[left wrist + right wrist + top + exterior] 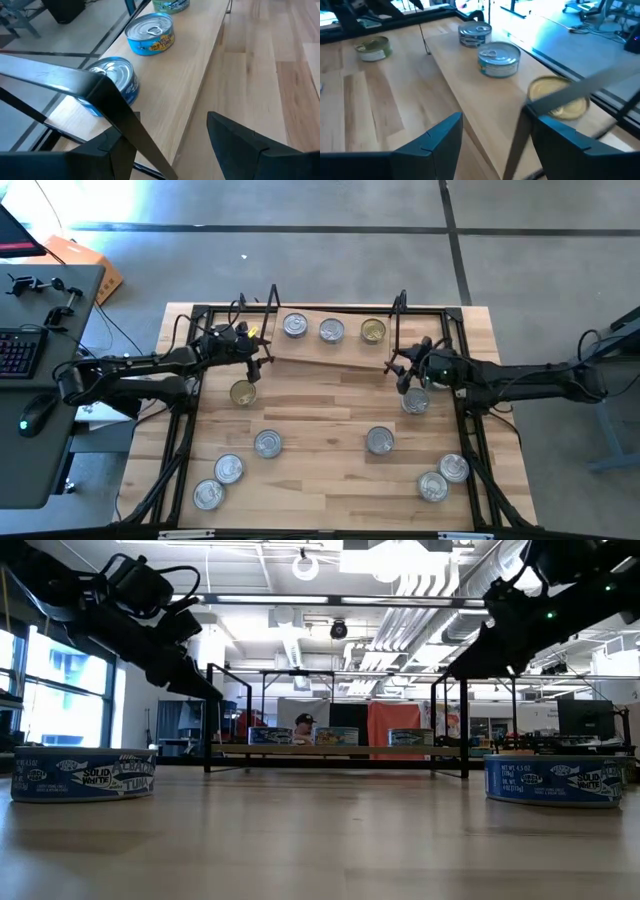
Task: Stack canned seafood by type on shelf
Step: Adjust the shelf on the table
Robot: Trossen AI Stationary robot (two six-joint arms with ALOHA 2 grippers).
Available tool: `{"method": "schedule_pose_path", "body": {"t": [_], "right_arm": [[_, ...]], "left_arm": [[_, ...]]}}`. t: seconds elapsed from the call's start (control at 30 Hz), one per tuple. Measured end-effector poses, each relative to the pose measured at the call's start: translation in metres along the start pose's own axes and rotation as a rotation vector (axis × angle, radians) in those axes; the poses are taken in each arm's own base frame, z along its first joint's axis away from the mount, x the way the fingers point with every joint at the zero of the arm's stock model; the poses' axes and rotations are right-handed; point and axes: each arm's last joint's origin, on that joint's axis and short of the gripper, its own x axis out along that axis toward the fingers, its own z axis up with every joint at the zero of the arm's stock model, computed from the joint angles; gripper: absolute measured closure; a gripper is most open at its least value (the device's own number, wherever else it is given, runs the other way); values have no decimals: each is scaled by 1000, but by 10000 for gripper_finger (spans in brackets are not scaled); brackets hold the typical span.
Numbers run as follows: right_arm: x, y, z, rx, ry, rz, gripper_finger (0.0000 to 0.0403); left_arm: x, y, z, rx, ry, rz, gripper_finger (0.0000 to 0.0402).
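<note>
A light wooden table [330, 450] fills the scene from above, framed by black metal tubing, with a grey floor around it. At its far edge stands the shelf [335, 345], a low pale board with black wire uprights at both ends.

The left arm [130, 370] reaches in from the side, its pincer [258, 358] hovering at the shelf's left end, just beside the upright. The fingers [240, 140] are spread apart and hold nothing; in the left wrist view they hang above the front edge of the board. The right arm [530, 380] mirrors it, its pincer [402, 365] at the shelf's right end, fingers [435, 140] likewise spread and empty above the board's front edge.

Three tins stand in a row on the shelf: a silver-lidded blue tin [294, 326] at the left, a second silver-lidded blue tin [331, 330] in the middle and a gold-topped tin [373, 331] at the right.

On the table, another gold-topped tin [243, 392] lies just below the left pincer, and a silver tin [416, 400] sits just below the right pincer. Two silver tins [268, 444] and [379, 441] rest near the middle. Two more [229, 469] cluster at the near left corner, and two [453, 468] at the near right.

The low view shows a blue tin labelled solid white albacore tuna [83, 775] in the foreground.
</note>
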Motion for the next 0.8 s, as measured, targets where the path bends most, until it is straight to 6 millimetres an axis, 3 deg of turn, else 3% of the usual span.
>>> {"method": "schedule_pose_path", "body": {"t": [0.27, 0.8], "right_arm": [[17, -2, -4, -13, 39, -8, 183], [54, -12, -13, -7, 62, -44, 183]], "left_arm": [[0, -12, 4, 23, -10, -40, 181], [-2, -35, -2, 35, 130, 67, 181]]}}
